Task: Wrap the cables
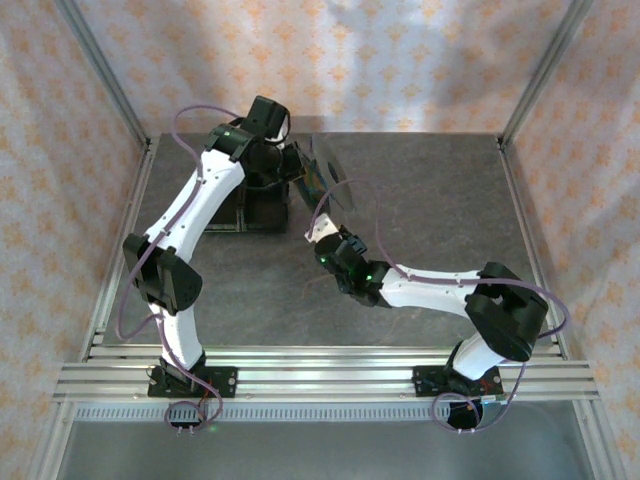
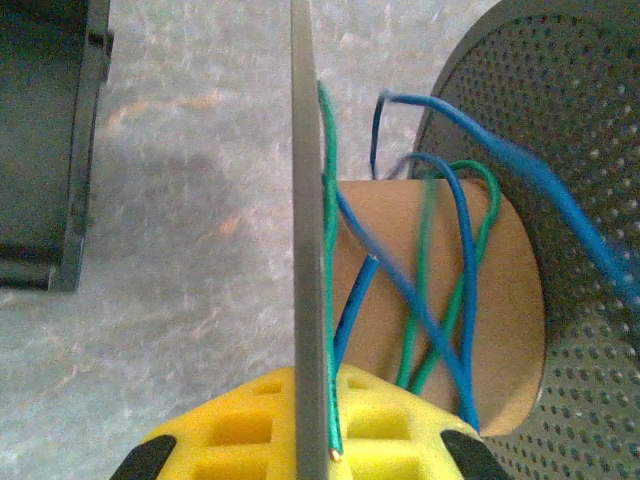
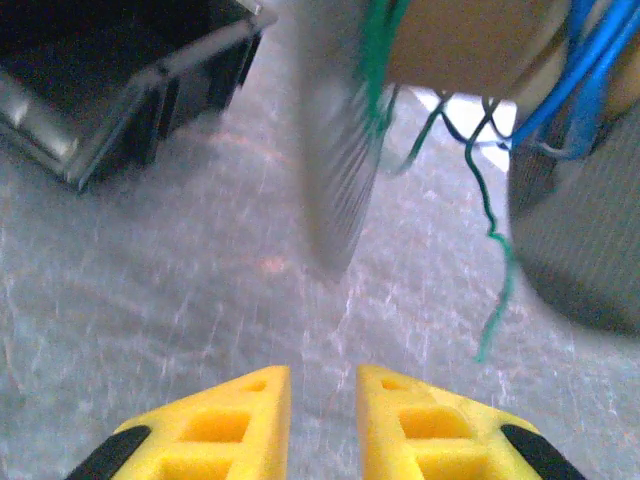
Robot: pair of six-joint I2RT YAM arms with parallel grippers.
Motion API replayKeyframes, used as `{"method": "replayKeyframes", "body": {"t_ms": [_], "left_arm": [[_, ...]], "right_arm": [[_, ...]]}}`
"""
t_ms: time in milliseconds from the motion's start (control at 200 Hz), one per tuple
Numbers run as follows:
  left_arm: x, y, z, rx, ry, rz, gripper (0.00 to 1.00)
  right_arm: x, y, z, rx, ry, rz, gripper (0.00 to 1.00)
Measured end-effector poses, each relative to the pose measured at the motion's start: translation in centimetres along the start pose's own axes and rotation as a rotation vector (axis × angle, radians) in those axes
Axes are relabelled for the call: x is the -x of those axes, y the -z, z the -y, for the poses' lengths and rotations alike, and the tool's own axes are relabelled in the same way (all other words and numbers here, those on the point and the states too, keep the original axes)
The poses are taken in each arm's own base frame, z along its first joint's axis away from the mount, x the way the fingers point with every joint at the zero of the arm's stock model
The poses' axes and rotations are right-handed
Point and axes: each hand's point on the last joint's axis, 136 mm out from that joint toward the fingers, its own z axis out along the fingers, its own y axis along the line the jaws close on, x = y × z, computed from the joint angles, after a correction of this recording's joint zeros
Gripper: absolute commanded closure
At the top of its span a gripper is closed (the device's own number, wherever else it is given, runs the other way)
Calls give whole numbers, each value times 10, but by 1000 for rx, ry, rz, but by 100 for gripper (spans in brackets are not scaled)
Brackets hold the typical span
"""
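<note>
Overhead view: soft, even light. Bench (image 1: 440, 210) matte, with soft shadows under the arms left of the spool (image 1: 330, 178). Left wrist view: blue cable (image 2: 565, 205) right of the spool smeared, bench left of it washed pale. Right wrist view: spool blurred, right pincer (image 3: 323, 378) below it sharper.

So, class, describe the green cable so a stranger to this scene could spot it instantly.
Find the perforated dark grey spool at the left gripper. Two thin cables wind loosely round its brown cardboard core. The green cable is set apart from the blue cable by its colour.
</note>
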Motion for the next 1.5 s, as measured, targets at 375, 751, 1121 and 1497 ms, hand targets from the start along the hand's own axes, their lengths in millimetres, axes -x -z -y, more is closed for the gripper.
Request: {"method": "replayKeyframes", "body": {"t_ms": [375,751,1121,1497], "left_arm": [[9,1,6,-29,6,32,100],[10,3,5,-31,0,48,100],[-34,54,-15,-138,-79,115,100],[-101,93,-62,-261,-127,197,100]], "right_arm": [[-12,8,1,26,4,-52,71],[66,102,60,175,-356,197,0],[72,199,98,456,-739,303,0],[41,199,74,612,-982,191,0]]}}
